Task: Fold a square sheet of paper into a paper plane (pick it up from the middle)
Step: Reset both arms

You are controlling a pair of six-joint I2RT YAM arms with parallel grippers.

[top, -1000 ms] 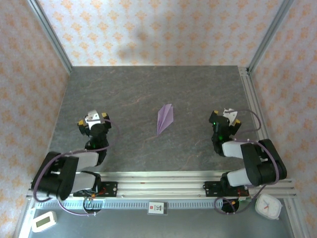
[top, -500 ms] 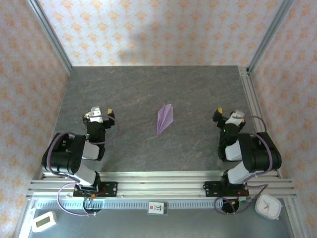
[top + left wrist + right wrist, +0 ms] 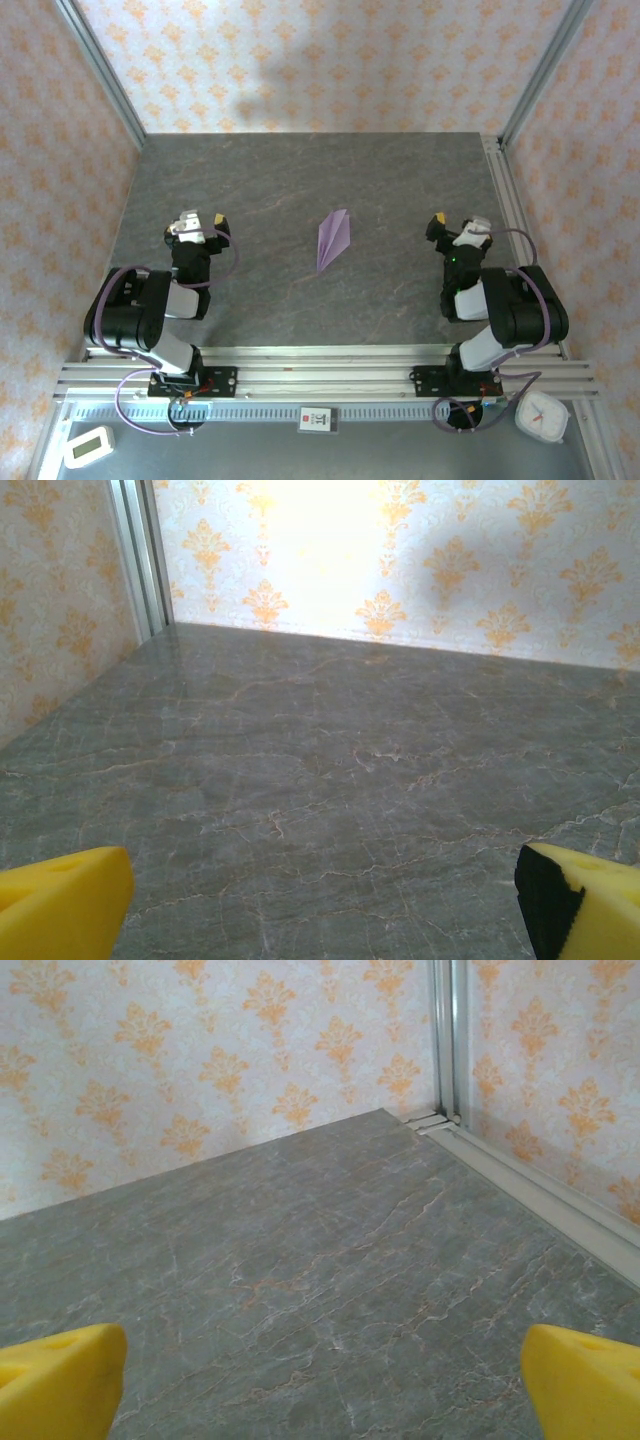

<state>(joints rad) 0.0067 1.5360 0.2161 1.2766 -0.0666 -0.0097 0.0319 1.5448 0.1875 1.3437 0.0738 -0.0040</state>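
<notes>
- At the middle of the counter (image 3: pixel 250 190), a grey, stone-look slab with pale veins, lies the paper plane (image 3: pixel 334 240), a slim, pale lilac folded dart.
- The plane lies flat and apart from both arms, about midway between the left and right edges. Its long shape narrows to a fine tip that points toward the near edge and leans slightly left.
- A line runs along the plane's length, with one half a shade lighter than the other. The folds look crisp and the paper matte.
- The left claw (image 3: pixel 200 222) sits near the left edge with its jaws spread wide and nothing between them. The left wrist view shows the left claw (image 3: pixel 320 905) as two blunt yellow fingertips (image 3: pixel 60 900) at the frame's lower corners, one with a black inner face.
- The right claw (image 3: pixel 458 225) sits near the right edge, likewise wide open and empty. The right wrist view shows the right claw (image 3: pixel 322 1378) with bare counter between its yellow tips.
- The top view takes in the whole layout, with black and white arm bodies, lilac cables and ribbed aluminium rails (image 3: pixel 320 365) along the near edge.
- The wrist views add close texture. Fine crack-like veining runs across the slab, a soft sheen lies toward the far edge, and metal posts stand in the far corners.
- Cream wallpaper (image 3: pixel 300 60) with an orange damask print covers the walls.
</notes>
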